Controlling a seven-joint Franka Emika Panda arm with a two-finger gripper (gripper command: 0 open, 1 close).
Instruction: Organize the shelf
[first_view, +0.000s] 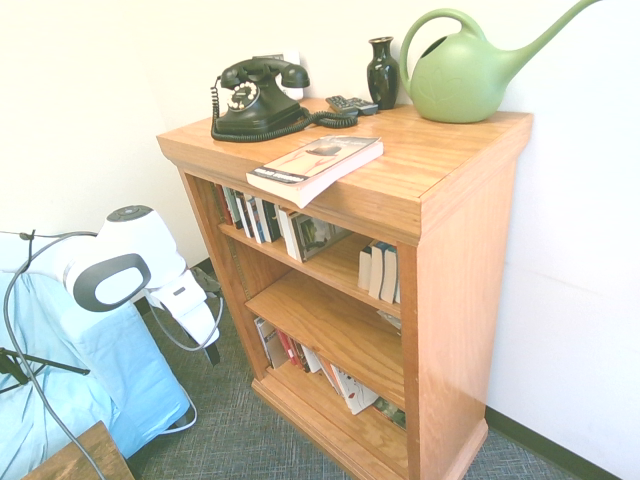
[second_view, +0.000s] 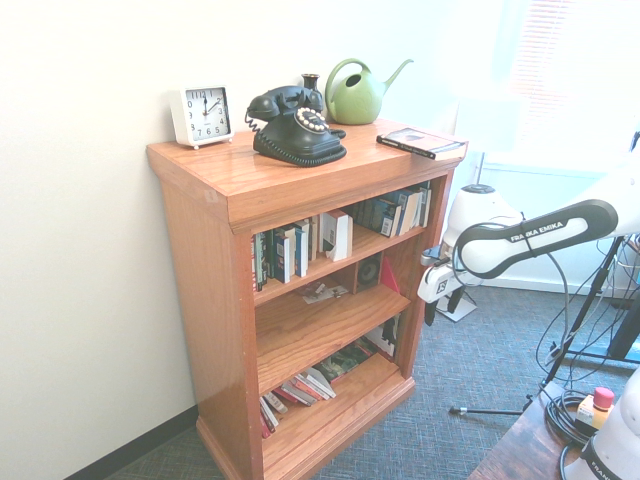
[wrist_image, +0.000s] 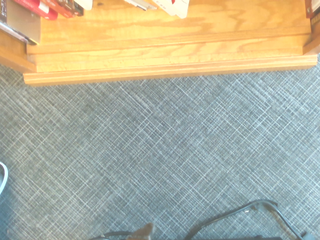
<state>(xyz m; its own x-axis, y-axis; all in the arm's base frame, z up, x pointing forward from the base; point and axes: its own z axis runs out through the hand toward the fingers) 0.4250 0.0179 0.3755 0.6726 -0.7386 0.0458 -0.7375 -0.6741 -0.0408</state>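
Nearest my first exterior camera is the desk (first_view: 85, 460), its wooden corner poking in between seven and eight o'clock. Just beyond, at eight, a pale blue sheet (first_view: 110, 370) hangs in folds. My arm (first_view: 125, 260) reaches in from nine o'clock, with the gripper (second_view: 443, 308) pointing down beside the shelf (first_view: 465, 290); its fingers are open, with nothing between them. The shelf stands upright on the grey carpet (wrist_image: 160, 150), from the middle of that view toward four o'clock.

On its top, I have the black phone (first_view: 258, 105) at eleven o'clock, with the white clock (second_view: 203, 116) partly hidden behind it but plain in my second exterior view. A book (first_view: 315, 165) lies flat at twelve, over the front edge, and the remote (first_view: 352, 106) lies behind it. The dark vase (first_view: 383, 75) stands between twelve and one, then the green can (first_view: 460, 85) between one and two, spout aimed right.

Inside, the upper tier holds books at both ends, some upright, some leaning. Small flat items (second_view: 323, 292) lie on the middle tier. Slanted books (second_view: 300, 388) fill part of the bottom one.
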